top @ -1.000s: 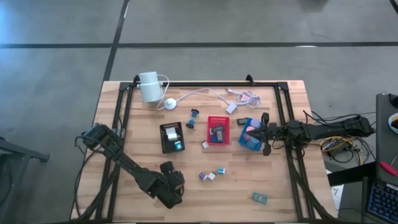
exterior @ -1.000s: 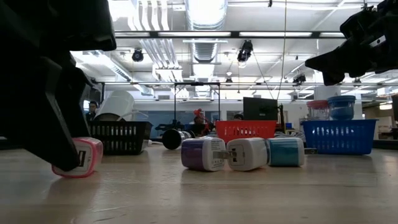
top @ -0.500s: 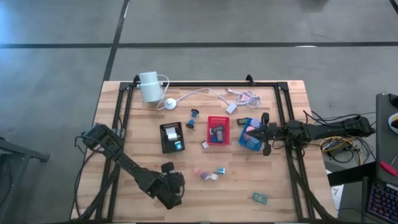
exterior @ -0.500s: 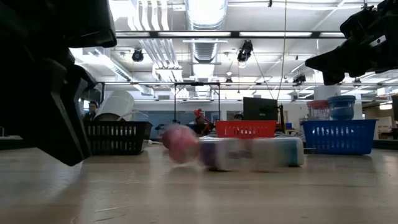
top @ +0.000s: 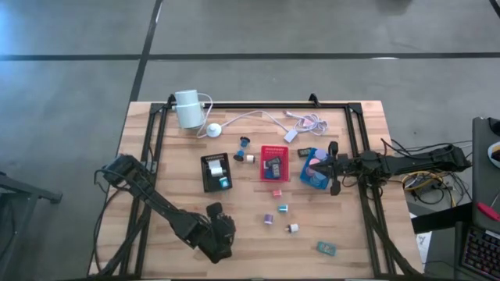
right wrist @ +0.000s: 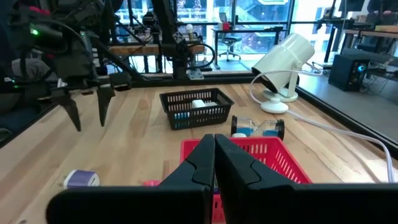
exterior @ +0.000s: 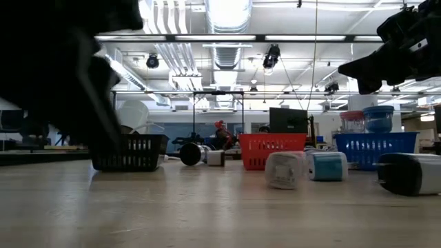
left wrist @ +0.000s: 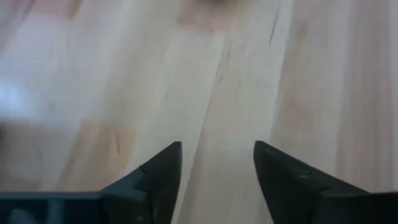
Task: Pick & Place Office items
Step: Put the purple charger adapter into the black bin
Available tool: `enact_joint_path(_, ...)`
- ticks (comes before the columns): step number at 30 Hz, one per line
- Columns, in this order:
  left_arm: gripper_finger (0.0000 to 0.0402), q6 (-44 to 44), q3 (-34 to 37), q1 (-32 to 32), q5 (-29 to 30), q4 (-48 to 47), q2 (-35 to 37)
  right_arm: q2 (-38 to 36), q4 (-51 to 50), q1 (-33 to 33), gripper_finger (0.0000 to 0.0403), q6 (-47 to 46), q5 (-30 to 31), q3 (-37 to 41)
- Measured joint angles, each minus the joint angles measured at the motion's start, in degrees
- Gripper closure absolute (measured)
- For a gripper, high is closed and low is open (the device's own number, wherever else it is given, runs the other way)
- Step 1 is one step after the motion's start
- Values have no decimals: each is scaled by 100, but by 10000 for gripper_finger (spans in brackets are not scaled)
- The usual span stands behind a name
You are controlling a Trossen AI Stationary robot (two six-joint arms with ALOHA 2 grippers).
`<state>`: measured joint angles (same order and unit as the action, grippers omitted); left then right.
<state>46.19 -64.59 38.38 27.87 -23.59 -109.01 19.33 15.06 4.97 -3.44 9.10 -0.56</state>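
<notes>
The office items lie scattered on the wood in the high view: a pink block [top: 276, 193], a teal one [top: 283, 208], a purple one [top: 268, 218], a white one [top: 292, 228], a small white piece [top: 250, 158] and a teal clip [top: 326, 248]. The low view shows a pale block [exterior: 284, 169] and a teal block [exterior: 327, 166] resting on their sides. My left gripper [top: 221, 236] hovers near the table's near edge, left of these blocks, open over bare wood [left wrist: 217, 152]. My right gripper [top: 326, 166] waits shut [right wrist: 214, 149] over the blue tray [top: 308, 181].
A black tray [top: 215, 172], a red tray [top: 274, 162] and the blue tray stand in a row mid-table, each holding small pieces. The white cylinder device [top: 187, 108] and its cable [top: 262, 115] lie at the far edge. Bare wood spreads along the near edge, right of my left gripper.
A pink block beside my left gripper has shot away to the right and struck the cluster of purple, white and teal blocks. These have scattered toward the right and far side. A small white piece near the red tray has moved toward the far edge. My left gripper has shifted slightly right.
</notes>
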Motion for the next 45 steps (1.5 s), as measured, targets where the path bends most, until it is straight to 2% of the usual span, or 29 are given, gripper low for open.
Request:
enact_joint_path(5,142,-668,-324,-483,-185,110,9,-4,14,0,394,0,2,0)
enact_joint_path(11,88,-2605,-418,-984,-467,1296,-2,-4,15,-1,394,-5,1,0)
enact_joint_path(15,67,-3384,-418,-1294,-842,1885,-4,-2,15,0,394,13,2,0)
enact_joint_path(21,64,-3668,-405,-1758,-1530,2055,-214,-2,12,-2,394,43,2,0)
enact_joint_path(28,65,-4240,-407,-1839,-2132,2604,-444,2,10,0,394,70,2,0)
enact_joint_path(39,66,-4288,-618,-2084,-2406,2827,-1103,0,3,-2,394,79,4,2)
enact_joint_path(45,66,-4299,-659,-2097,-2452,2789,-1211,0,-29,-2,394,107,5,2)
